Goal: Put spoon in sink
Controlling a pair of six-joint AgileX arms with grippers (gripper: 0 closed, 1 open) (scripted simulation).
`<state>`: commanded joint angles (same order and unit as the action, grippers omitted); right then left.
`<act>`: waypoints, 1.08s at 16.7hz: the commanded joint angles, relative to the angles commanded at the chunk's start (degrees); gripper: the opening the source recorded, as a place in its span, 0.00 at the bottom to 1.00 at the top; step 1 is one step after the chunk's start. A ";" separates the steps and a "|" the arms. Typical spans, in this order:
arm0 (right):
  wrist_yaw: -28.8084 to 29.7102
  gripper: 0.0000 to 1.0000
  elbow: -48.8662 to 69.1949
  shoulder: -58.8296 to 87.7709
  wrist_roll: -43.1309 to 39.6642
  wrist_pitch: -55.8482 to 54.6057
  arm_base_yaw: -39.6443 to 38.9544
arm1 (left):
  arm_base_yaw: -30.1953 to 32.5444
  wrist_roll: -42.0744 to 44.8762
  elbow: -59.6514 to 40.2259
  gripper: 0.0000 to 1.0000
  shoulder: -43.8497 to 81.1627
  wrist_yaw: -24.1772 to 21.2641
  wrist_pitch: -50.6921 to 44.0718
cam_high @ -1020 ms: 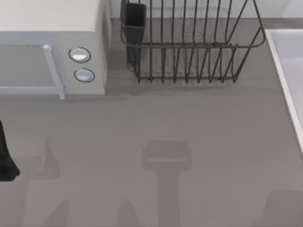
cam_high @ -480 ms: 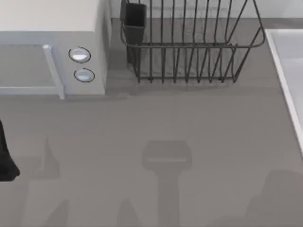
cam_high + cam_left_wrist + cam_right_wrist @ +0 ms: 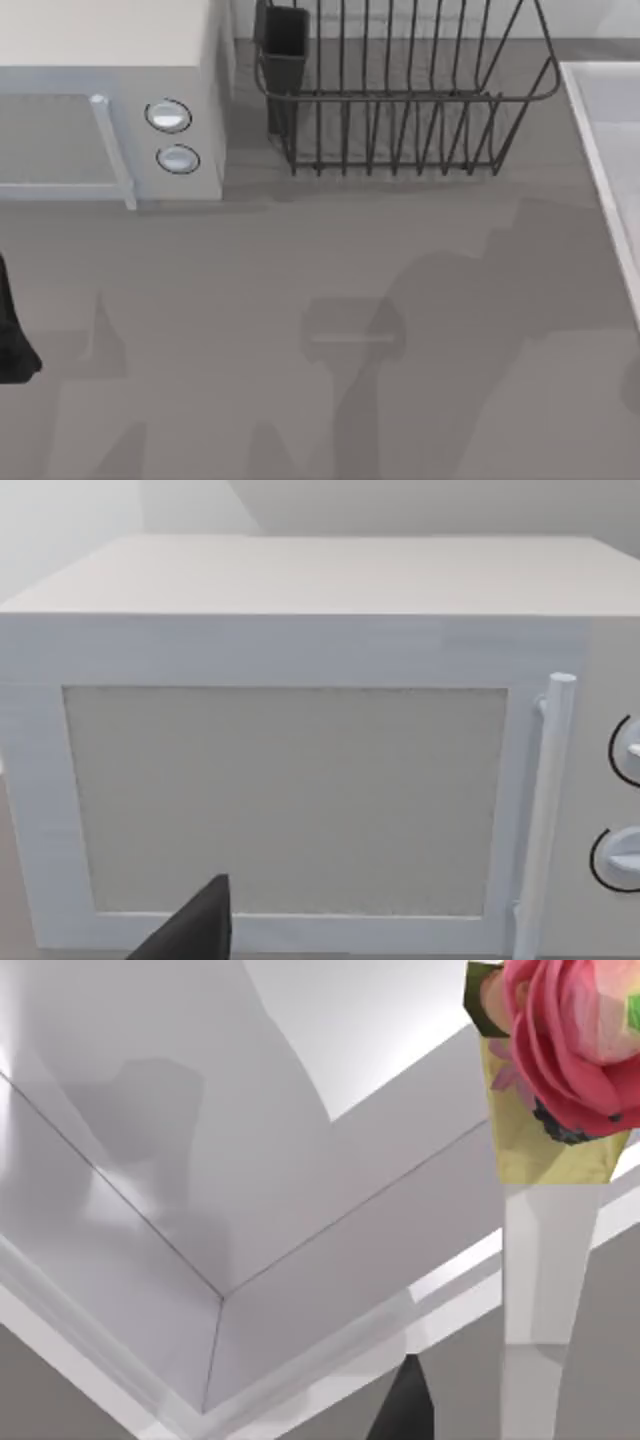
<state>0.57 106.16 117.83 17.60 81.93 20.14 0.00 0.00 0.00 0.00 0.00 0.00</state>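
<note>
Top view: the sink point(image 3: 607, 150) lies at the desk's point(image 3: 300, 260) right edge and is cut off by the frame, so just a strip of pale basin and its straight, lighter rim can be seen. The microwave point(image 3: 110, 100) at the rear left and the dark wire rack point(image 3: 400, 100) beside it are both cropped at the top. A black part of the left arm point(image 3: 12, 330) pokes in at the left edge, parked. Soft grey shadows cross the desk.

In the left wrist view a dark tip of the left tool point(image 3: 195, 930) sits low before the microwave door; whether it is wide or narrow I cannot tell. The two knobs are clipped at the border.

In the right wrist view a dark sliver of the right tool point(image 3: 400, 1415) hangs over the sink's smooth grey-white corner and rim. The spoon point(image 3: 545, 1260) stands close by: a pale straight stem and a yellow end printed with a pink rose, cropped at the top. I cannot tell whether the tool grips it, or how wide it stands.
</note>
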 joint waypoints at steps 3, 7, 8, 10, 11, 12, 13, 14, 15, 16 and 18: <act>0.00 0.00 19.51 12.90 3.06 5.69 -2.97 | 0.00 0.00 0.00 1.00 0.00 0.00 0.00; 0.09 0.00 41.43 27.05 6.77 11.54 -6.80 | 0.00 0.00 0.00 1.00 0.00 0.00 0.00; 0.14 0.00 45.77 29.89 7.55 12.57 -7.66 | 0.00 0.00 0.00 1.00 0.00 0.00 0.00; 0.26 0.00 52.87 34.57 8.85 14.13 -9.17 | 0.00 0.00 0.00 1.00 0.00 0.00 0.00; 0.32 0.00 55.54 36.33 9.35 14.70 -9.79 | 0.00 0.00 0.00 1.00 0.00 0.00 0.00; 0.38 0.00 57.60 37.68 9.76 15.12 -10.29 | 0.00 0.00 0.00 1.00 0.00 0.00 0.00; 0.42 0.00 59.05 38.62 10.05 15.40 -10.65 | 0.00 0.00 0.00 1.00 0.00 0.00 0.00; 0.45 0.00 59.89 39.16 10.22 15.55 -10.86 | 0.00 0.00 0.00 1.00 0.00 0.00 0.00; 0.46 0.00 60.14 39.32 10.27 15.58 -10.92 | 0.00 0.00 0.00 1.00 0.00 0.00 0.00; 0.46 0.00 60.14 39.32 10.27 15.58 -10.92 | 0.00 0.00 0.00 1.00 0.00 0.00 0.00; 0.46 0.00 60.14 39.32 10.27 15.58 -10.92 | 0.00 0.00 0.00 1.00 0.00 0.00 0.00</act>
<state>1.03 166.29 157.15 27.87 97.51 9.22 0.00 0.00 0.00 0.00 0.00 0.00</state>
